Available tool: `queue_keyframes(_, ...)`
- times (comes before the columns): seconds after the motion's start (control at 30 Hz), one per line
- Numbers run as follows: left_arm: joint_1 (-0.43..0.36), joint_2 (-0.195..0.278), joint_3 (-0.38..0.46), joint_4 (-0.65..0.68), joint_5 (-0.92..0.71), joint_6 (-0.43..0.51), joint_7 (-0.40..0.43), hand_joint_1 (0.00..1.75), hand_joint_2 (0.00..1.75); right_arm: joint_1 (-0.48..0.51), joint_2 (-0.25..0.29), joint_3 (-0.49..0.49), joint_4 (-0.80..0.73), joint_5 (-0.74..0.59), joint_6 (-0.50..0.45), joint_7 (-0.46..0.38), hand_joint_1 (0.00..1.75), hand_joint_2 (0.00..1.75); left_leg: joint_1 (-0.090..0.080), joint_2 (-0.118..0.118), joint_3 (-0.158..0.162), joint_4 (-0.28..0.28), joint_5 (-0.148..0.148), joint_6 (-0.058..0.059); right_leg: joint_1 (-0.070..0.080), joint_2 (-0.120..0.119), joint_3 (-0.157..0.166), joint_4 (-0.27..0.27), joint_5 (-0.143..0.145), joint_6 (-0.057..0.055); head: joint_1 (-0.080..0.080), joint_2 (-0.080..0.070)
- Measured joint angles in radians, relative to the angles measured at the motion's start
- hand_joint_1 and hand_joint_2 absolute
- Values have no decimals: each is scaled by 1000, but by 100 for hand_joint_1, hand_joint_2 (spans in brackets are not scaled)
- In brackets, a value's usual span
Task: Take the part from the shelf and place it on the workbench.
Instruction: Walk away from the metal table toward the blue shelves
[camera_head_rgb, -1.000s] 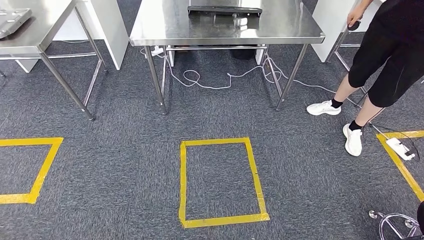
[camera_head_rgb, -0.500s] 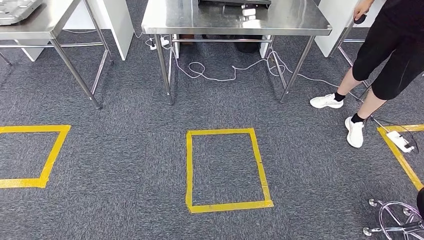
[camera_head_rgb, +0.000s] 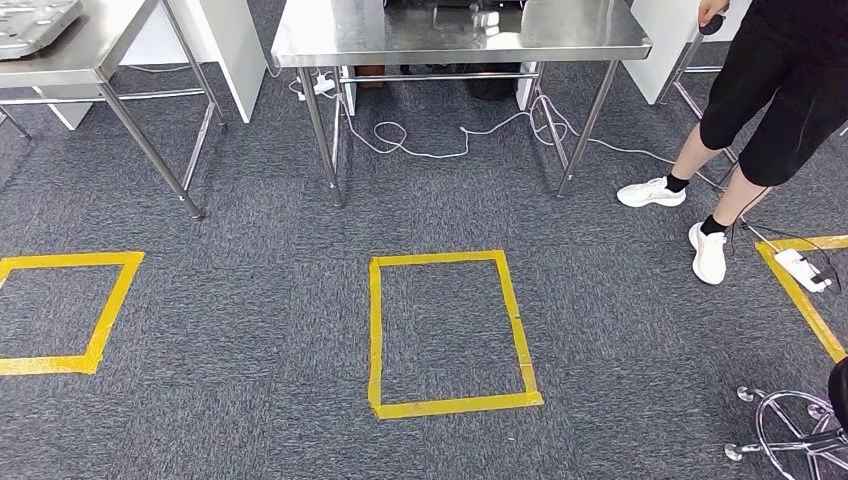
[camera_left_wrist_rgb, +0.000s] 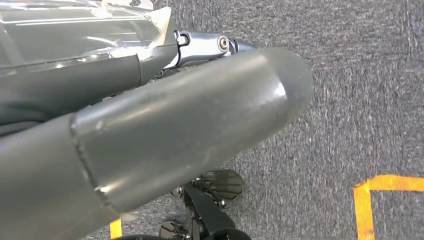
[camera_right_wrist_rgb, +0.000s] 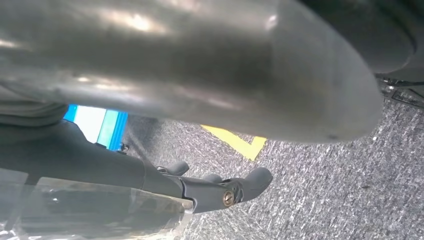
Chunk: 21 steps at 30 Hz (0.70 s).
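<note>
Head view: a speckled dark grey carpet floor (camera_head_rgb: 250, 300) carries a rectangle of yellow tape (camera_head_rgb: 375, 330) at its middle. Beyond the rectangle stands a stainless-steel counter (camera_head_rgb: 330, 35) on thin legs, with a loose white cable (camera_head_rgb: 420, 150) coiled on the carpet beneath it. Left of the rectangle lies a second yellow tape outline (camera_head_rgb: 110, 310), and beyond that a smaller steel counter (camera_head_rgb: 90, 45) bearing a pale grey moulded metal piece (camera_head_rgb: 30, 20) at its far end; I cannot tell whether this is the part. To the rectangle's right a person in black shorts and white shoes (camera_head_rgb: 770, 90) stands by a third strip of yellow tape (camera_head_rgb: 800, 310), on which a white power strip (camera_head_rgb: 803, 270) lies. A chrome chair base (camera_head_rgb: 790, 440) sits nearer than that.

In the left wrist view the left hand (camera_left_wrist_rgb: 175, 135) hangs over the carpet; its thumb hides the grasp, so I cannot tell its state. The right hand (camera_right_wrist_rgb: 200, 75) hangs empty, its dark fingers (camera_right_wrist_rgb: 250, 181) apart from the thumb.
</note>
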Motion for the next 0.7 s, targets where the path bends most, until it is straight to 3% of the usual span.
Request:
queue_keyframes(0.23, 0, 0, 0, 0, 0, 2, 0, 0, 0, 0, 3, 0, 0, 0, -1, -1, 0, 0, 2, 0, -1, 0, 0, 0, 0, 0, 2, -1, 1, 1, 0, 0)
queue_keyframes(0.37, 0, 0, 0, 0, -1, 2, 3, 0, 0, -1, 4, 0, 0, 0, -1, -1, 0, 0, 6, 4, 18, -38, 19, 19, -2, 1, 3, -3, -1, 9, 1, 0)
queue_keyframes(0.43, -1, -2, 0, 0, -1, 3, 5, 0, 0, -1, 2, 0, 0, 2, 0, 0, 0, 0, 15, 15, 28, -64, 34, 22, -6, 2, -36, 76, -44, 7, 5, 0)
queue_keyframes(0.5, -1, -2, 0, 0, -1, 3, 6, 0, 0, 0, 2, 0, 0, 3, 1, 3, 0, 0, 18, 27, 25, -69, 38, 21, -17, 4, -102, 199, -95, 13, 6, 0)
queue_keyframes(0.53, -1, -2, 0, 0, -2, 4, 6, 0, 0, 1, 0, 0, 1, 4, 2, 4, 0, 0, 20, 33, 23, -68, 39, 17, -25, 3, -121, 235, -103, 22, 6, 0)
queue_keyframes(0.57, -1, -3, 0, 1, -2, 3, 6, 0, 0, 1, -1, 0, 1, 4, 2, 7, 0, 0, 24, 39, 21, -67, 39, 11, -34, 2, -121, 234, -96, 36, 6, 0)
queue_keyframes(0.6, -1, -4, -1, 1, -3, 3, 5, 0, 0, 2, -2, 0, 1, 3, 2, 9, 0, 0, 29, 46, 19, -64, 38, 3, -43, -2, -101, 196, -75, 54, 6, 0)
queue_keyframes(0.67, 0, -3, -2, 1, -4, 3, 4, 0, 0, 0, -2, 0, 1, 2, 2, 13, 0, 0, 38, 59, 13, -44, 30, -22, -57, -37, -39, 74, -25, 88, 9, 0)
queue_keyframes(0.7, 0, -2, -3, 1, -6, 3, 3, 0, 0, -1, -1, -1, 1, 0, 1, 14, 0, 0, 40, 67, 10, -30, 21, -36, -59, -53, -21, 37, -11, 89, 12, 0)
